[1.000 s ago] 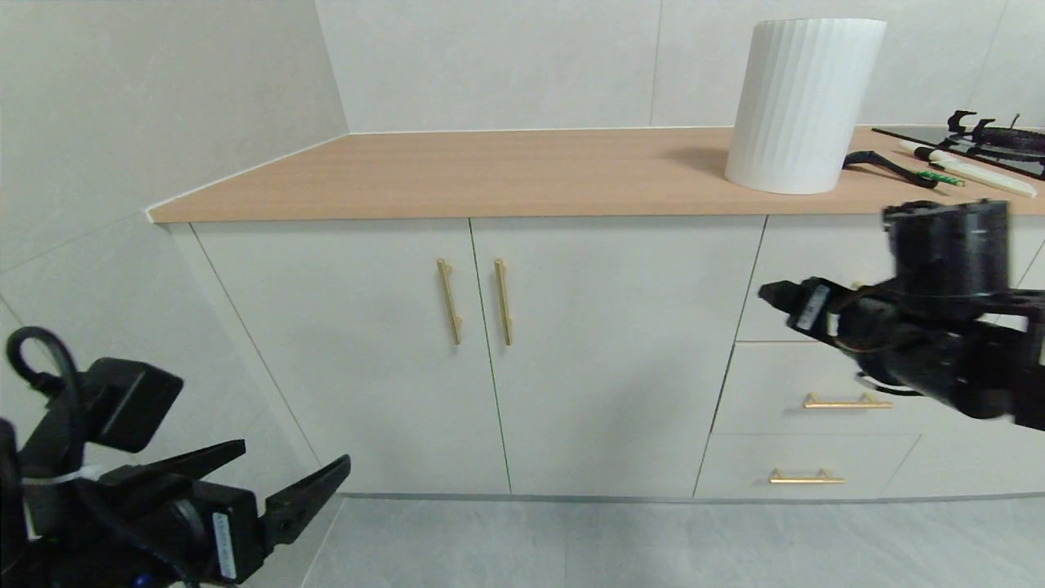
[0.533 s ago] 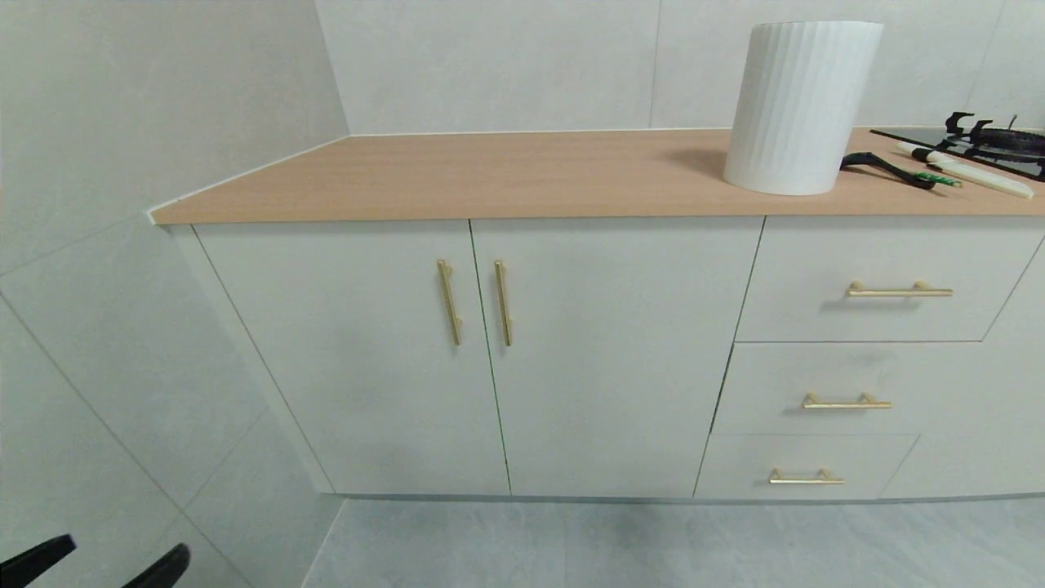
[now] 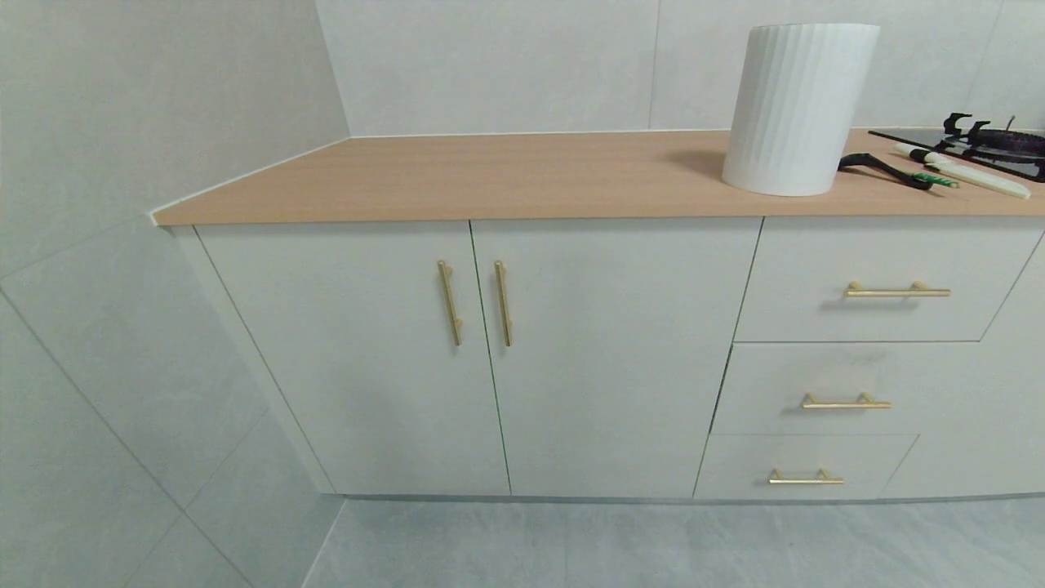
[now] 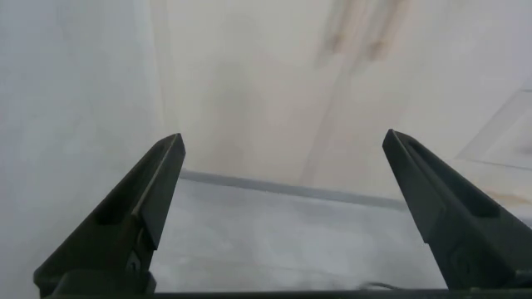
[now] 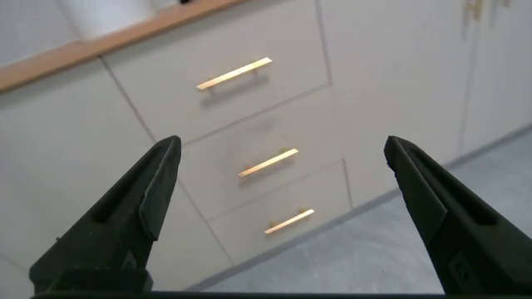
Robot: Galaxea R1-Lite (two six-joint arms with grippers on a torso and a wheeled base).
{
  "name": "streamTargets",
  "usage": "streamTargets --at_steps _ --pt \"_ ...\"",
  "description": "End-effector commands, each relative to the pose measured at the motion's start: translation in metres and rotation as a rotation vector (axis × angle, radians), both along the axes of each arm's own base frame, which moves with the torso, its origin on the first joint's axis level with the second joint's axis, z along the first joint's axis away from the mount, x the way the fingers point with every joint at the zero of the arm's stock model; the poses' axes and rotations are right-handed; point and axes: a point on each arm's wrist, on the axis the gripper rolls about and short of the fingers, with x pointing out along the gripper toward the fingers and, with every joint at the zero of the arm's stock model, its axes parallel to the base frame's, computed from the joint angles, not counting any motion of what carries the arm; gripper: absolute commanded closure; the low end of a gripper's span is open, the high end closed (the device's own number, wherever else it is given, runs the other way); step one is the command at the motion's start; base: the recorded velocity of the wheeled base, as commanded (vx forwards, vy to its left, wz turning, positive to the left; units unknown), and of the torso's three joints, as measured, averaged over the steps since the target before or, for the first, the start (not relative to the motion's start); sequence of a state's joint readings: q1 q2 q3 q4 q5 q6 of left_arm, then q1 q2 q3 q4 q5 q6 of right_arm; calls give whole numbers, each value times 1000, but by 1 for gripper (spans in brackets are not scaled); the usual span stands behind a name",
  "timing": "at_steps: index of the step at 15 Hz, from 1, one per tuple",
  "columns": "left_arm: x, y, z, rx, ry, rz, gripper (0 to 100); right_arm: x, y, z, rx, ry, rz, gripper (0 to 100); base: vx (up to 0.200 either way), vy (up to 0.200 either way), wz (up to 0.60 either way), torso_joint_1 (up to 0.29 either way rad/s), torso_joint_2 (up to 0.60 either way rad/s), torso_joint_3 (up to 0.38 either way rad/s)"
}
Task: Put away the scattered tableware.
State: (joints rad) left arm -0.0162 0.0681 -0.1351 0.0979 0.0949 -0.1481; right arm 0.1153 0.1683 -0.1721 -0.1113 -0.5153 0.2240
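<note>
A tall white ribbed container [image 3: 796, 106] stands upright toward the right end of the countertop [image 3: 490, 175], its inside hidden. Between it and the hob [image 3: 1000, 145] lie the utensils [image 3: 886, 169]: black, green-handled and white. Below, the cabinet doors [image 3: 408, 351] and three drawers [image 3: 865, 318] are shut. The left gripper [image 4: 283, 139] and right gripper [image 5: 283, 143] are spread wide, holding nothing, the right facing the drawers.

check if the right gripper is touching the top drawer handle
Apart. The right wrist view shows the right gripper open in mid-air, with the top drawer handle well beyond its fingertips and nothing bridging the gap.
</note>
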Motion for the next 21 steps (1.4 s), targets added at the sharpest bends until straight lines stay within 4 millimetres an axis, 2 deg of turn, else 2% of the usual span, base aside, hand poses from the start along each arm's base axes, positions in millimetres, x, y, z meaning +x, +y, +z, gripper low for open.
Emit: streamTargets --at_steps 1,2,4,6,9,10,11,12,14,15,17,21 --pt "1 0 -22 52 -19 55 0 -2 0 -23 11 -5 -38 0 0 0 0 0 0 0" --pt "4 1 -24 105 -69 73 0 2 0 -37 -18 46 -46 0 0 0 0 0 0 0" --pt "5 1 -25 145 -50 81 0 3 -1 -47 -48 106 -126 0 0 0 0 0 0 0" --pt "5 -2 -29 174 -19 -25 0 -1 0 -51 -61 114 -215 0 0 0 0 0 0 0" --pt "5 -2 -29 173 -17 -36 0 -5 1 -57 -102 139 -225 0 0 0 0 0 0 0" --pt "5 -2 -29 162 -19 -34 0 -5 1 -57 -111 128 -191 0 0 0 0 0 0 0" --pt "5 -2 -29 159 -19 -34 0 -4 4 -57 -141 128 -80 0 0 0 0 0 0 0" --pt "5 -2 -29 159 -19 -34 0 -4 4 -57 -141 128 -80 0 0 0 0 0 0 0" --pt "5 -2 -29 159 -19 -34 0 -2 12 -61 -200 139 315 0 0 0 0 0 0 0" --pt "5 -2 -29 159 -19 -34 0 -2 13 -63 -212 161 366 0 0 0 0 0 0 0" --pt "5 -2 -29 154 -19 -34 0 -2 13 -63 -268 162 358 0 0 0 0 0 0 0" --pt "5 -2 -29 153 -20 -34 0 -2 13 -62 -250 155 358 0 0 0 0 0 0 0"
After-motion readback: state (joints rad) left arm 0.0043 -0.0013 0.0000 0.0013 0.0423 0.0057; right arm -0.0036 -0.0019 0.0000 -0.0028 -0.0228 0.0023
